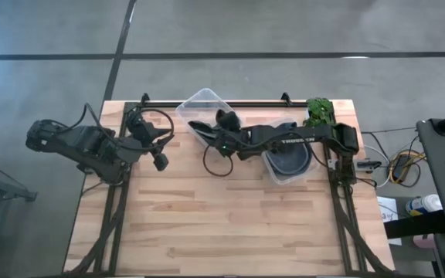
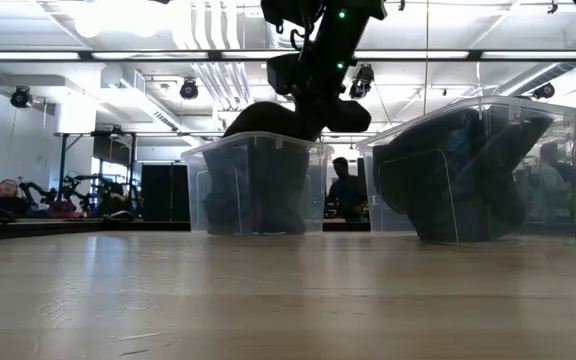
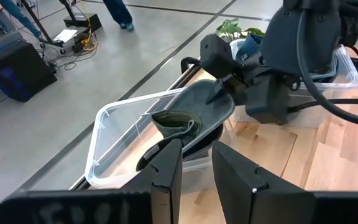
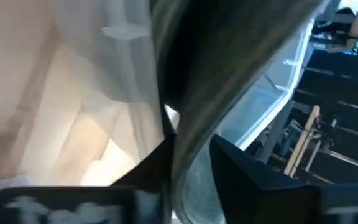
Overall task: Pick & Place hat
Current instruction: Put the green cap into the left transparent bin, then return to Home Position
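**Hat draped over the rim of the left bin**

On the worktop (image 1: 230,224) stand two clear bins: the left bin (image 1: 199,104) and a right bin (image 1: 288,162) holding dark items, with a plant (image 1: 320,110) near the back edge. The right gripper (image 3: 219,93) pinches the hat (image 3: 197,115), whose fabric runs between its fingers. The hat lies half inside the left bin, its long axis across the rim. The low and left wrist views each show a person (image 2: 346,190) beyond. The left gripper (image 1: 159,158) hovers alongside, narrowly parted and empty.

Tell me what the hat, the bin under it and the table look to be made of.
Hat: soft dark cloth, matte; its brim folds and droops over the rim. Bin: clear hard plastic, glossy; floor shows through its walls. Table: pale wood planks, smooth, with visible grain and seams. Cloth type cannot be told.
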Controlling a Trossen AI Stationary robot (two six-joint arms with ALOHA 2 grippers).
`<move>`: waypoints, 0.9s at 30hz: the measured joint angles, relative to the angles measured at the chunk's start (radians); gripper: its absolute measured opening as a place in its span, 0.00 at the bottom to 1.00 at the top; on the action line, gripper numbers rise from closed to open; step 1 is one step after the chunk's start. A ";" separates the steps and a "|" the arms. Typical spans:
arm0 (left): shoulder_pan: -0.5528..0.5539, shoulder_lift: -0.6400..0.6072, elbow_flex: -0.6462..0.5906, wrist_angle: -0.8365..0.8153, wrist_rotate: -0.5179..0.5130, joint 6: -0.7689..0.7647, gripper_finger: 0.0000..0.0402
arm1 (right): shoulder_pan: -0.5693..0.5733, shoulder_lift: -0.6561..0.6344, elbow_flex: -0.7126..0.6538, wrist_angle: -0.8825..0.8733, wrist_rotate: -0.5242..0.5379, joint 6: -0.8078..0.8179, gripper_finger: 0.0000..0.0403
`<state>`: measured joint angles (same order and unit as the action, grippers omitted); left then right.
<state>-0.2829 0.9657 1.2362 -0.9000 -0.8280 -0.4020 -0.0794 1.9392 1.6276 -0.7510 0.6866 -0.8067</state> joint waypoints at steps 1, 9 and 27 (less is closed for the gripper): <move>0.000 0.000 0.000 0.000 0.000 -0.003 0.21 | -0.002 0.000 0.000 0.004 0.018 0.000 0.26; 0.000 0.002 0.000 -0.006 0.000 -0.025 0.21 | -0.002 -0.033 0.052 -0.001 0.096 0.061 0.46; 0.007 0.059 -0.084 -0.011 0.148 -0.019 0.21 | 0.123 -0.139 0.051 -0.260 -0.153 0.723 0.47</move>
<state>-0.2760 1.0251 1.1525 -0.9112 -0.6799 -0.4208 0.0438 1.8002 1.6791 -1.0111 0.5339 -0.0833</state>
